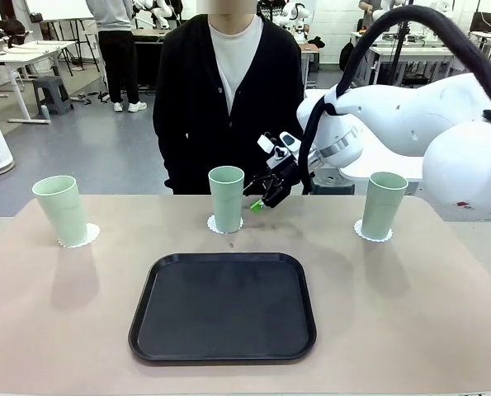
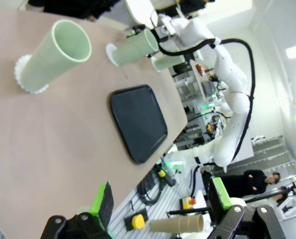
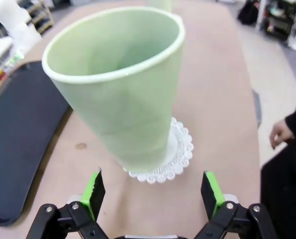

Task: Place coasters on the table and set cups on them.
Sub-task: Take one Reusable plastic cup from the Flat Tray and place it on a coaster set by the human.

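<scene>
The cups stand upright on their coasters along the desk beyond the black tray, one left, one middle, one right, my right end effector open just beside the middle one.

The right arm reaches in from the right side across the middle, its white links bent at the elbow and its wrist angled down and leftward. The right end effector hangs low with its green-padded fingers spread wide apart, gripping nothing. The left end effector also stands fully spread, its fingers empty.
</scene>
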